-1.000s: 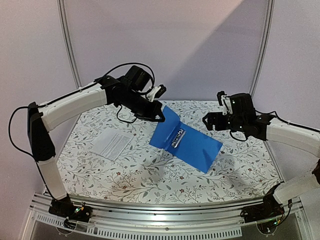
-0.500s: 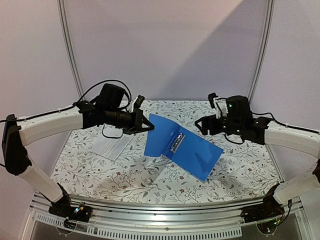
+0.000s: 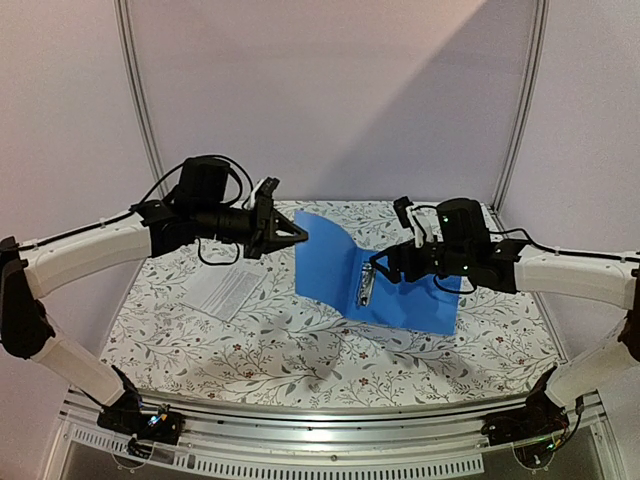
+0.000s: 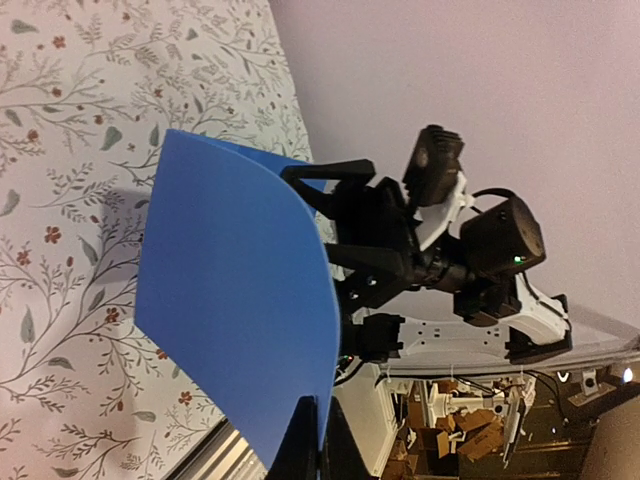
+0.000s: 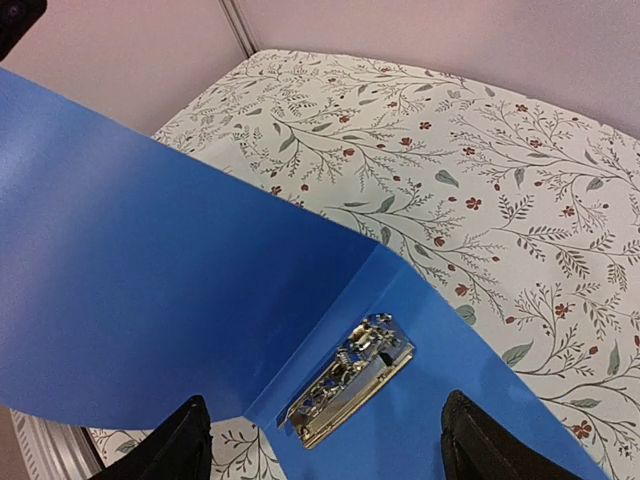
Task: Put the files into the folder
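Folder (image 3: pixel 410 303) is laid open on the bench (image 3: pixel 300 352), one cover raised and clamped by the left gripper (image 4: pixel 318 442); the right gripper (image 5: pixel 330 438) is held wide apart above it, files (image 3: pixel 226 289) to its left.

The folder's (image 3: pixel 335 262) raised cover is standing like a wall between my two grippers. My left gripper (image 3: pixel 300 233) is pinching its left edge, so that side is being blocked. My right gripper (image 3: pixel 378 268) is hanging over the flat cover with jaws wide apart, and the metal clip (image 5: pixel 350 378) is lying just below them. The files (image 3: pixel 228 290) are lying flat left of the folder, apart from it. Room is lying open along the table's (image 3: pixel 300 350) near side.
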### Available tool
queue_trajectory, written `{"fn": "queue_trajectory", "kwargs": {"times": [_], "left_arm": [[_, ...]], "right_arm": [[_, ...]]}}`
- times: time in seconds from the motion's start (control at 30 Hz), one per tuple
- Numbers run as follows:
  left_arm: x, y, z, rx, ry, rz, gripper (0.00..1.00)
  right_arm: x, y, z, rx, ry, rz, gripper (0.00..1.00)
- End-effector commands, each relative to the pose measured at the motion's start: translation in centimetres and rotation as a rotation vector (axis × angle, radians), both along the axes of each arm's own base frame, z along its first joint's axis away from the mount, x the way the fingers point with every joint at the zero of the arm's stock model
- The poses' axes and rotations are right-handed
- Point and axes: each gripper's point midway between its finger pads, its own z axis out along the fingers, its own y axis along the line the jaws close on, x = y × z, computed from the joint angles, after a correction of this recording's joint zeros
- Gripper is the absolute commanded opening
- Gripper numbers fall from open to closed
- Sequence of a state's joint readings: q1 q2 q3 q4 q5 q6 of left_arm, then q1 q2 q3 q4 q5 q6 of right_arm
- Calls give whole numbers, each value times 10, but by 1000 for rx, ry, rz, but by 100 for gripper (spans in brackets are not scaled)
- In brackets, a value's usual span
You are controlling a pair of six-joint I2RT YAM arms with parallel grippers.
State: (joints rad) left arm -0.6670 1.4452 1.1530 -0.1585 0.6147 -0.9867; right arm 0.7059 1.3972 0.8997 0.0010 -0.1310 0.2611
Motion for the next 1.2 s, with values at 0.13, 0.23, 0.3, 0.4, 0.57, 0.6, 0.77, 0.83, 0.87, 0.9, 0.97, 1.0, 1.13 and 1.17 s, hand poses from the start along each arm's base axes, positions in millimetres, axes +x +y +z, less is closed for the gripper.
{"fn": "queue_trajectory", "kwargs": {"times": [0.13, 0.23, 0.3, 0.4, 0.57, 0.6, 0.77, 0.83, 0.87, 0.9, 0.97, 1.0, 1.13, 1.17], "left_arm": [[-16, 2, -24, 32, 95, -78, 0], [-22, 4, -32, -26, 135, -68, 0], [-23, 2, -28, -83, 137, -68, 0], [-24, 7, -45, -35, 139, -74, 0], [-26, 27, -87, 89, 159, -55, 0], [-26, 32, -95, 111, 164, -44, 0], [-27, 58, -134, 243, 151, -7, 0], [-24, 69, -148, 320, 128, 1, 0], [-23, 73, -153, 357, 112, -3, 0], [-23, 78, -158, 395, 96, -12, 0], [-21, 84, -169, 466, 76, -31, 0], [-21, 87, -177, 504, 72, -40, 0], [-14, 100, -203, 637, 64, -55, 0], [-12, 104, -208, 668, 57, -55, 0]], "right_arm": [[-6, 1, -11, 8, 20, 25, 76], [-10, 3, -18, 28, 38, 34, 72], [-13, 4, -25, 27, 59, 40, 66], [-14, 3, -44, -4, 106, 35, 55], [-30, -11, -89, 16, 217, -22, 42], [-34, -14, -95, 25, 232, -31, 41], [-42, -11, -112, 14, 280, -25, 38], [-42, -10, -119, -8, 286, -22, 38], [-42, -10, -123, -18, 291, -21, 38], [-42, -10, -127, -25, 300, -24, 38], [-43, -10, -135, -40, 324, -29, 38], [-44, -9, -139, -46, 332, -33, 38], [-47, -11, -154, -84, 367, -65, 54], [-48, -11, -155, -93, 370, -71, 57]]}}
